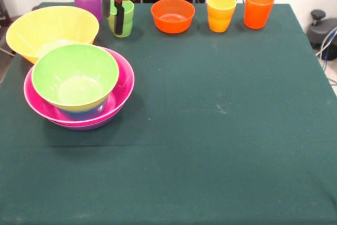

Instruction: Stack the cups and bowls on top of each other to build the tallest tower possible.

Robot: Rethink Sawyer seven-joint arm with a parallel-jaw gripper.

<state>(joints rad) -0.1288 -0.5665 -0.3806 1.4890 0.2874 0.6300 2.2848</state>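
Bowls (79, 85) crowd the left, cups (221, 13) line the far edge; the rest of the table (221, 146) lies open.

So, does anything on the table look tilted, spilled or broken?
Nothing is spilled or broken. Only the green bowl in the pink bowl sits slightly tilted. The cups at the back stand upright, and the gripper is at the green cup.

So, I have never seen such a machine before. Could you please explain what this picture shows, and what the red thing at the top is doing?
The red part is the end of a robot arm; its dark gripper hangs down over the light green cup, one finger in front of it, one at its left. It is not closed yet. The camera looks across a table with a green cloth. At the back stand a purple cup, an orange bowl, a yellow-orange cup and an orange cup. On the left lies a yellow bowl and a low pile: a green bowl on something blue, inside a pink bowl.
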